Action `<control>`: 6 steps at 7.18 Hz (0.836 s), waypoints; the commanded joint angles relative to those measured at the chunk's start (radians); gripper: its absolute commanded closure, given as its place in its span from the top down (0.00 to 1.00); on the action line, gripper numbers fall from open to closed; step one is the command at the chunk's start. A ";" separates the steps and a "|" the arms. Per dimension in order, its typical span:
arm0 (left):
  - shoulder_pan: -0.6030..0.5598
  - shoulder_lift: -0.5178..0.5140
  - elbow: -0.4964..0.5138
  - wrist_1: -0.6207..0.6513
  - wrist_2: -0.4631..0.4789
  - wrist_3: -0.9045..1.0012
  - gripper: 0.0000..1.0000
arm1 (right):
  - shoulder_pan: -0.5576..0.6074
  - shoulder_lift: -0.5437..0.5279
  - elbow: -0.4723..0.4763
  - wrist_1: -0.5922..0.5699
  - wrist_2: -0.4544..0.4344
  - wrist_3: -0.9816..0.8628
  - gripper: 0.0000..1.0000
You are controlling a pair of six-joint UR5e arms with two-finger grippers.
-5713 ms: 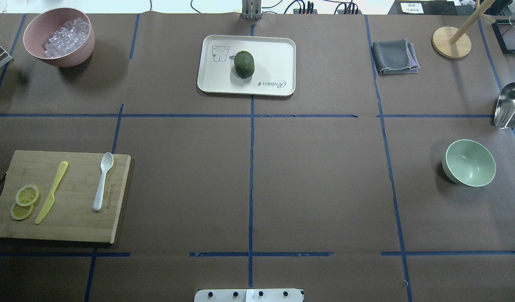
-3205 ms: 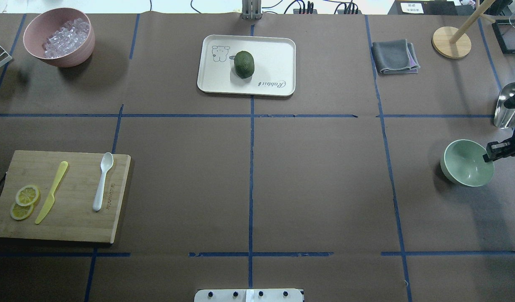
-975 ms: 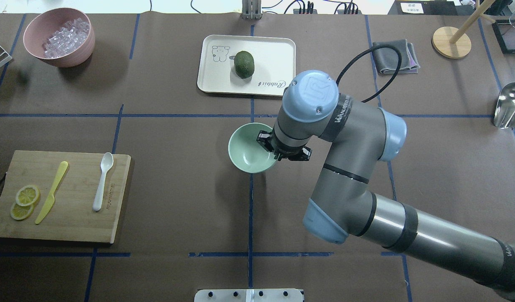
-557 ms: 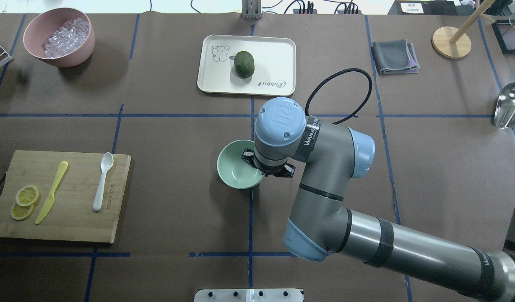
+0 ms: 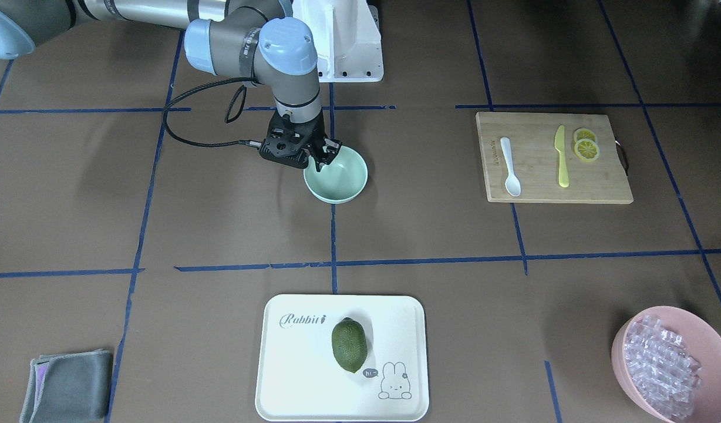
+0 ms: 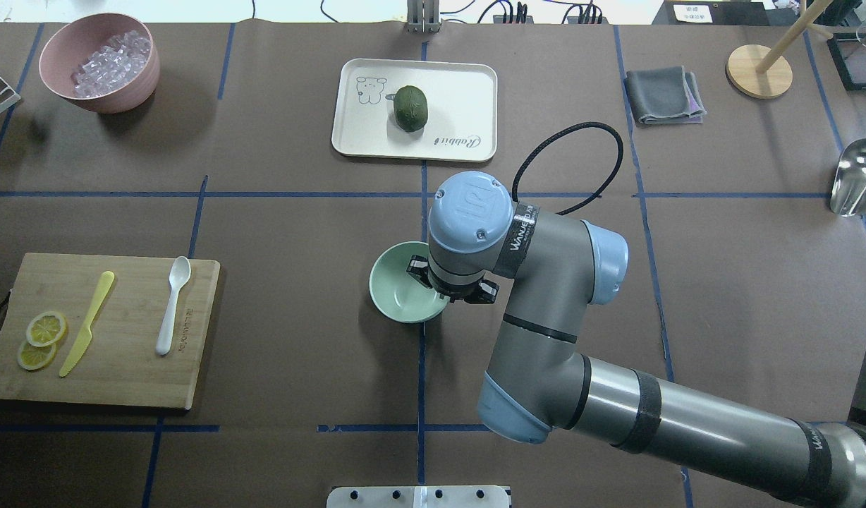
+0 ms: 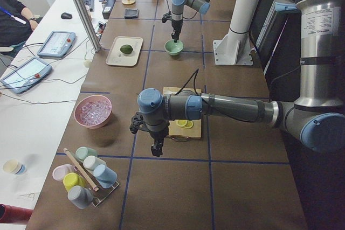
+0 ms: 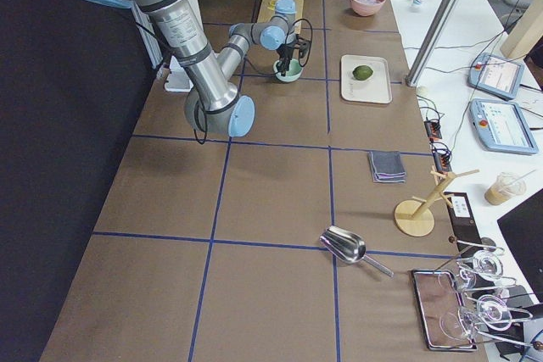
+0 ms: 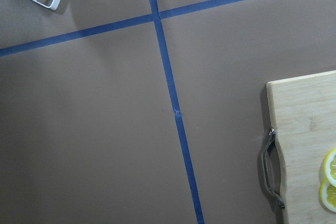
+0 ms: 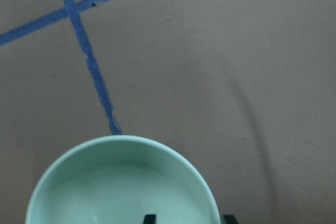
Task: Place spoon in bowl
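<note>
The white spoon (image 6: pixel 173 305) lies on the wooden cutting board (image 6: pixel 123 381) at the table's left; it also shows in the front view (image 5: pixel 509 166). The mint-green bowl (image 6: pixel 398 293) stands at the table's middle, on the blue centre line (image 5: pixel 340 179). My right gripper (image 5: pixel 324 158) is over the bowl's rim on the robot's right side. In the right wrist view one fingertip (image 10: pixel 150 219) is inside the bowl (image 10: pixel 121 187) and the other is outside, with a clear gap, so it is open. My left gripper (image 7: pixel 157 148) shows only in the exterior left view; I cannot tell its state.
A yellow knife (image 6: pixel 87 323) and lemon slices (image 6: pixel 41 339) share the board. A white tray (image 6: pixel 461 92) with a lime (image 6: pixel 410 108) is at the back. A pink bowl of ice (image 6: pixel 98 63), grey cloth (image 6: pixel 664 95) and metal scoop (image 6: pixel 856 176) stand around.
My right arm came in from the right, took the bowl and carried it to the table's middle. In the last half second bowl and gripper shifted slightly toward the robot. The spoon has not moved.
</note>
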 commanded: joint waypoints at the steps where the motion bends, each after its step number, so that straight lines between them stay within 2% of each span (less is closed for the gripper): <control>1: 0.002 -0.003 -0.002 -0.002 0.008 0.001 1.00 | 0.138 -0.014 0.031 -0.008 0.112 -0.099 1.00; 4: 0.005 -0.046 -0.011 -0.046 0.002 -0.006 1.00 | 0.361 -0.102 0.031 -0.007 0.270 -0.395 1.00; 6: 0.006 -0.086 0.009 -0.123 0.003 -0.010 1.00 | 0.558 -0.243 0.040 -0.008 0.369 -0.735 1.00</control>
